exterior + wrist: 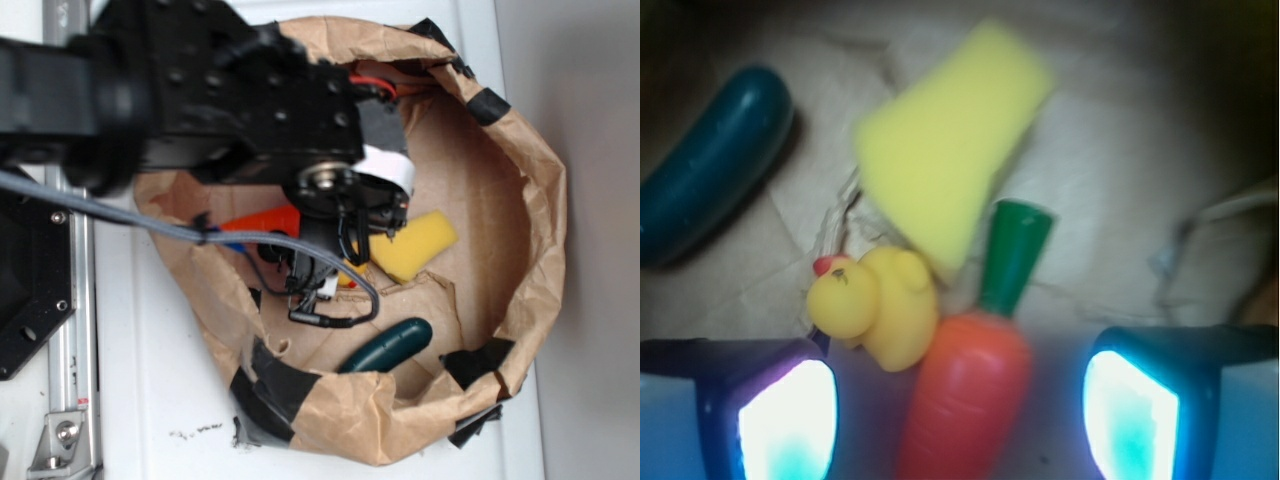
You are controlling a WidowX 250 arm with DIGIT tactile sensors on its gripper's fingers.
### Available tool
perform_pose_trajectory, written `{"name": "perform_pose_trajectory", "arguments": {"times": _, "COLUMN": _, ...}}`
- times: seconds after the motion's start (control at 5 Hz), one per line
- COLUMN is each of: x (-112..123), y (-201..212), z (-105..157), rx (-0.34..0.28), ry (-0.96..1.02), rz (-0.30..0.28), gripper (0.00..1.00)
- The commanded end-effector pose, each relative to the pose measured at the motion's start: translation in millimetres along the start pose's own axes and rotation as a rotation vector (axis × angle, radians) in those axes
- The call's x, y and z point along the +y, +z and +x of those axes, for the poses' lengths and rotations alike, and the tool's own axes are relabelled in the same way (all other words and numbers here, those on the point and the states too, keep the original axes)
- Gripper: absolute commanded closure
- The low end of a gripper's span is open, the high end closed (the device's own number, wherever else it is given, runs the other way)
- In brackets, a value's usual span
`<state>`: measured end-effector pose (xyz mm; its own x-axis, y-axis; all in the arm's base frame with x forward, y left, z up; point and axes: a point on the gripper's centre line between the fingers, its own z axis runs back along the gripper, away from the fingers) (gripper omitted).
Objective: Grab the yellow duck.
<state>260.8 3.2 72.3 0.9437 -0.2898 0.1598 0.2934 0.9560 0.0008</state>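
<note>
Yellow duck [877,305] lies on the brown paper bag's [525,190] floor, touching the orange carrot [970,385] beside it and just below the yellow sponge [950,135]. A dark green cucumber-shaped toy [710,160] lies apart at left. The gripper [958,415] hangs wide open, its 2 fingers [785,415] straddling duck and carrot, holding nothing.

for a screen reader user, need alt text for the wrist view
A small yellow duck lies on brown paper just ahead of the gripper, whose jaws stand open, with an orange carrot touching its right side. A yellow sponge lies behind them and a dark green cucumber at upper left.
</note>
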Motion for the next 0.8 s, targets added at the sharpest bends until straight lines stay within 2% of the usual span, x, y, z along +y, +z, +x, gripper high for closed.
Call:
{"name": "perform_pose_trajectory", "arguments": {"times": 0.0, "x": 5.1, "y": -7.4, "z": 4.0, "rx": 0.012, "ry": 0.069, "rz": 0.082, "gripper": 0.0}}
{"name": "perform_pose_trajectory", "arguments": {"times": 0.2, "x": 1.7, "y": -19.0, "z": 6.5, "rx": -0.007, "ry": 0.055, "rz": 0.096, "gripper": 0.0}}
{"name": "perform_pose_trajectory", "arguments": {"times": 0.4, "x": -10.7, "y": -36.1, "z": 12.5, "rx": 0.014, "ry": -0.017, "rz": 0.167, "gripper": 0.0}}
{"name": "perform_pose_trajectory", "arguments": {"times": 0.6, "x": -26.1, "y": -25.3, "z": 24.9, "rx": -0.032, "ry": 0.015, "rz": 0.06, "gripper": 0.0}}
